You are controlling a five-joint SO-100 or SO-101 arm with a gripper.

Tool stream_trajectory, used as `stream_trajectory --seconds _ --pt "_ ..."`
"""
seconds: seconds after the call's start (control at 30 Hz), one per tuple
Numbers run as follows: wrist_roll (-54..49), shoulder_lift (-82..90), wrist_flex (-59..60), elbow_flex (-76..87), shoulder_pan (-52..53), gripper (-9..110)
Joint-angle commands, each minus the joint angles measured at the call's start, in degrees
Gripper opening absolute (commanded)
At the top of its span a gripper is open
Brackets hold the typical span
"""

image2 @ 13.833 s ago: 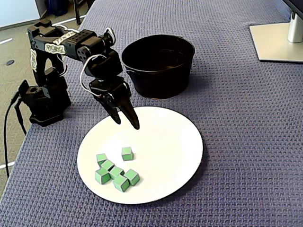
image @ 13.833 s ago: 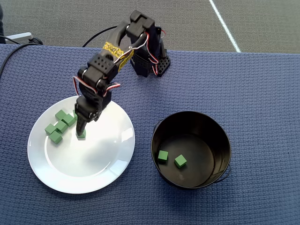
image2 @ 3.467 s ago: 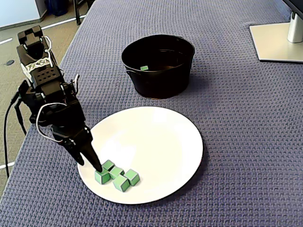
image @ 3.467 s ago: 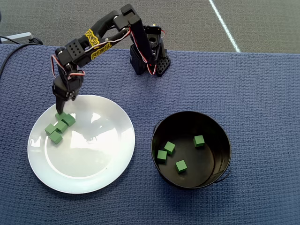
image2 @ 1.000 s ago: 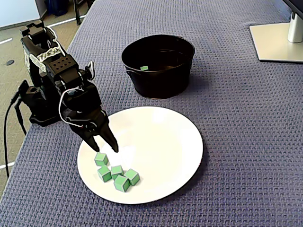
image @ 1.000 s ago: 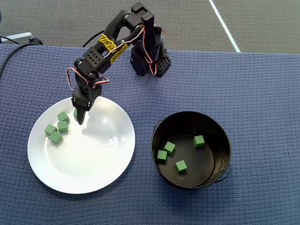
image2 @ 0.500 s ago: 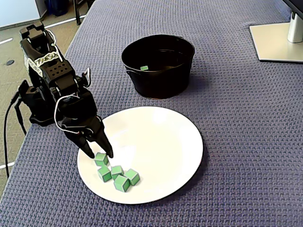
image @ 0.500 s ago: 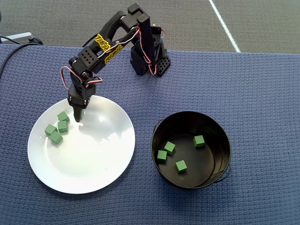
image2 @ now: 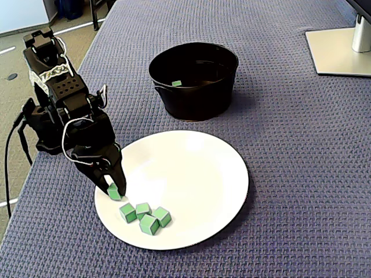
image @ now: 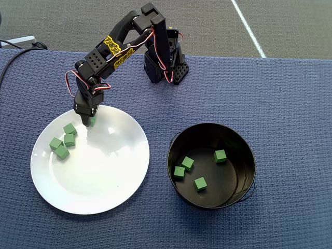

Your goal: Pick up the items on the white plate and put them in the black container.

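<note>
Blue-grey woven table [image: 290, 93], textured all over, filling most of both views. Past its far edge in the overhead view, grey carpeted floor [image: 207, 26] with a thin white line [image: 249, 28] running slantwise toward that edge. Near the table's far left corner in the same view, a small pale flat object [image: 21, 40], too small to identify. Over the table's left edge in the fixed view, a black cable [image2: 7, 174] hanging in a loop. At the far right corner there, a flat light-grey stand base [image2: 339, 52] carrying a silver post [image2: 362, 26], cut off by the frame.

Blue woven tablecloth [image: 290, 104], grey floor [image: 290, 26]
</note>
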Motion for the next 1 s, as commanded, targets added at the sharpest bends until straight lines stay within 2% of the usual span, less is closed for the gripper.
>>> stream_trajectory --seconds 0.0,0.1,0.2,0.33,0.4,0.53,0.67,0.8,0.83,0.87,0.9,0.97 --pt "7.29 9.05 6.50 -2.37 -5.36 0" --pt "16.26 20.30 16.44 -6.59 -16.79 0" --pt "21.01 30.85 24.96 -14.94 -33.22 0" --pt "14.94 37.97 27.07 -20.30 -60.12 0" --pt "12.48 37.35 26.98 -19.95 -67.76 0" --pt "11.69 33.05 23.38 -13.18 -68.82 0" --pt "12.04 30.94 11.25 -0.44 -66.27 0" --pt "14.41 31.20 8.53 0.62 -64.78 0" --pt "14.85 31.64 8.26 0.18 -64.16 6" --pt "14.94 32.26 8.26 -0.44 -63.37 18" --pt "15.12 33.22 8.61 -1.41 -62.49 25" --pt "15.21 35.60 10.20 -4.13 -60.38 27"
